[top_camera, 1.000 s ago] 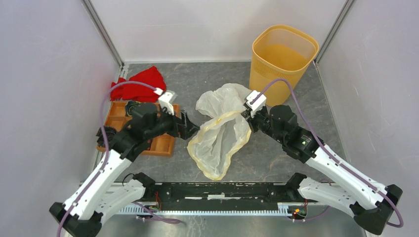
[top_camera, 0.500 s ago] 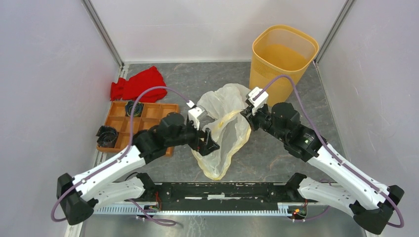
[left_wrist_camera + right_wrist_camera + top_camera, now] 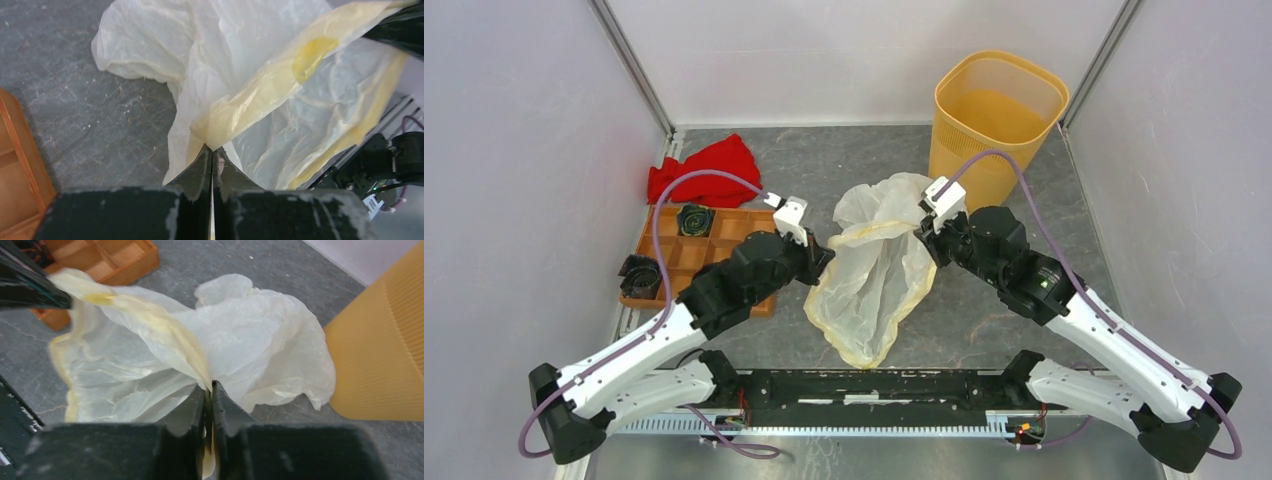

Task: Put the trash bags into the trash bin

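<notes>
We see the trash bag (image 3: 876, 285) lying in the middle of the frame on the grey table (image 3: 994, 325), its crinkly cream-white film spread from the centre down toward the lower middle. The left gripper (image 3: 825, 257) comes in from the lower left, and its jaws are pressed together on a fold of the bag's yellowish rim. The right gripper (image 3: 921, 233) reaches in from the lower right and is likewise pinched narrow on the rim's other side, so a band of the rim is stretched between the two. The trash bin (image 3: 959, 150) stands upright in the upper right, just beyond the bag. At the left sit an orange tray (image 3: 736, 222) and a red cloth (image 3: 704, 170).
</notes>
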Controlling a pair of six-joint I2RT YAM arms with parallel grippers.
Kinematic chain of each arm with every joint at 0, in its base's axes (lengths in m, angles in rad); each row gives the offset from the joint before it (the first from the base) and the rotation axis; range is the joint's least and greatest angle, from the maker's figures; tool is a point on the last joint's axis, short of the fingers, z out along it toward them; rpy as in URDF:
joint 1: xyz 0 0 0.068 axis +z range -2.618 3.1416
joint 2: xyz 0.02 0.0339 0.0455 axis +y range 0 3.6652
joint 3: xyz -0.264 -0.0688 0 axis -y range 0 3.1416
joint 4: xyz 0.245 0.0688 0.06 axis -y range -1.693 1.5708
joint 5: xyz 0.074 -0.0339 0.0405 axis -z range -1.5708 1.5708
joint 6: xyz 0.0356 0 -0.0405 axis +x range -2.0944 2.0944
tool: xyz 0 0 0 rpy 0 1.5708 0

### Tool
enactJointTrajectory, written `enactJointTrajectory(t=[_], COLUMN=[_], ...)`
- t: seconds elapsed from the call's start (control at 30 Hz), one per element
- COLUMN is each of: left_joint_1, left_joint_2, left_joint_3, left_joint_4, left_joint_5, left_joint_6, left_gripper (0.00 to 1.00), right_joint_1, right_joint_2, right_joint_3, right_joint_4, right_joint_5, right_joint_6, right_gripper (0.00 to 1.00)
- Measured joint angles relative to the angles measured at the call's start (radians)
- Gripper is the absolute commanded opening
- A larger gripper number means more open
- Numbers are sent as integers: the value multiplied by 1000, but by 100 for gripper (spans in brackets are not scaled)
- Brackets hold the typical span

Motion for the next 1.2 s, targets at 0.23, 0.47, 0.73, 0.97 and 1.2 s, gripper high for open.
enactJointTrajectory(t=[0.23, 0.47, 0.73, 0.97, 1.2], left_joint_1=[0, 0, 0, 14, 23], left_joint_2=[-79, -80, -108, -28, 43], left_joint_3=[2, 16, 15, 163, 620], left_joint_4=[23, 19, -2, -198, -66], left_joint_5=[0, 43, 69, -189, 0], left_joint_6=[-19, -105, -207, -174, 54], left_gripper=[2, 2, 2, 2, 2], right_joint_1=[1, 14, 32, 30, 55], right_joint_2=[54, 7, -49, 214, 325], right_joint_3=[52, -209, -538, -204, 504], right_joint_4=[-157, -143, 136, 163, 157], right_joint_5=[179, 146, 218, 343, 262], right_joint_6=[198, 381, 425, 311, 112], right_gripper=[90, 98, 27, 2, 1])
